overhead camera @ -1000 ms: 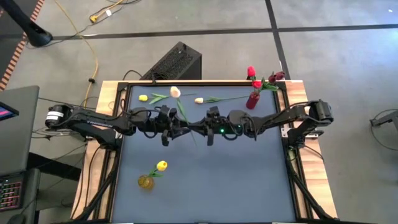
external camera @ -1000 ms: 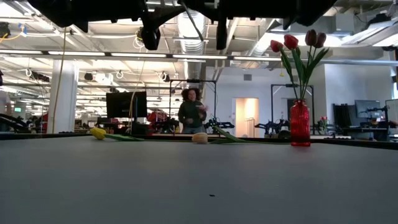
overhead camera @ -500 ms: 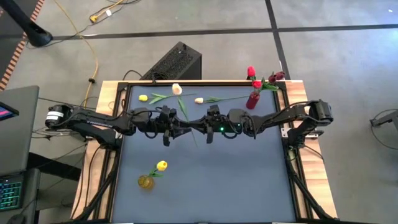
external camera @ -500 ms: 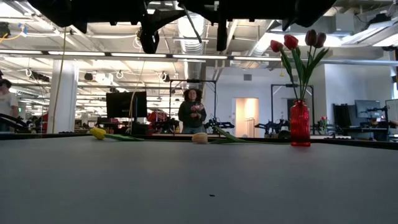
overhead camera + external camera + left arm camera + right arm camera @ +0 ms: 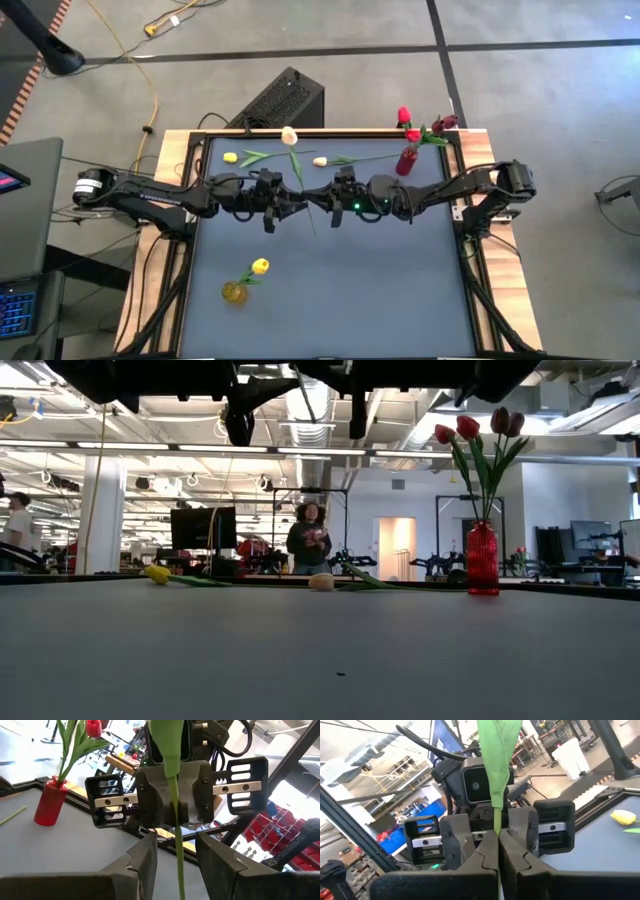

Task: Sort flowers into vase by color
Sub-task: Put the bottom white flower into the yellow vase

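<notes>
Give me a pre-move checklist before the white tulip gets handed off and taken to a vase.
1. Right gripper clamped on the white tulip's stem: ok, fingers shut on it.
2. Left gripper around the same stem: ok, stem runs between its fingers; firm contact cannot tell.
3. White tulip off the table: ok, held aloft between both arms.
4. Red vase upright: ok, holding red flowers.
5. Yellow vase upright: ok, one yellow tulip in it.
6. A vase for white flowers: cannot tell, none seen.

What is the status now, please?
Right tool shut on white tulip's green stem. Left tool open around same stem. Nothing in the way.
</notes>
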Tool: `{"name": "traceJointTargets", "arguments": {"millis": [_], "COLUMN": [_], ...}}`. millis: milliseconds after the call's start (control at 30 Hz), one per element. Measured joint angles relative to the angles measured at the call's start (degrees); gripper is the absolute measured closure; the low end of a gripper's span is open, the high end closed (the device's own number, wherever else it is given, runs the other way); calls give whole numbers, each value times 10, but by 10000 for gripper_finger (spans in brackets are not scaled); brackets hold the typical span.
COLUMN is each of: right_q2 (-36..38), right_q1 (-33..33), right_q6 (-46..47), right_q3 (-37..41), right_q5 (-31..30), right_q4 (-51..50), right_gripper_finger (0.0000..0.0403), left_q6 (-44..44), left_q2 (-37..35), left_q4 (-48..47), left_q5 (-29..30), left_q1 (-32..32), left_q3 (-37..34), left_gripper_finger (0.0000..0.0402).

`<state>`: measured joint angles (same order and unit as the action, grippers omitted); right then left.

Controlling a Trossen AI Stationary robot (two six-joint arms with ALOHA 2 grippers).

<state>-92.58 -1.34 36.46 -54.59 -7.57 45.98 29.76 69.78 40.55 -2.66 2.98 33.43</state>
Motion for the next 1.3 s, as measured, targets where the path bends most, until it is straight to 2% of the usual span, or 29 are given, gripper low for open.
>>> {"name": "traceJointTargets", "arguments": {"millis": [300,700,1100,1300], "right_q2": [0,0,0,0], "right_q1": [3,3,3,3], "right_q6": [6,8,6,5], "right_q3": [0,0,0,0], "right_q5": [-2,-2,3,40], "right_q4": [4,4,4,-4], "right_gripper_finger": [381,370,330,266], "left_q6": [-6,-9,-15,-12], "left_q2": [0,0,0,0], "left_q4": [1,1,0,-1], "left_q5": [0,16,16,0], "left_q1": [0,0,0,0], "left_q3": [0,0,0,0], "left_gripper_finger": [293,390,401,401]}}
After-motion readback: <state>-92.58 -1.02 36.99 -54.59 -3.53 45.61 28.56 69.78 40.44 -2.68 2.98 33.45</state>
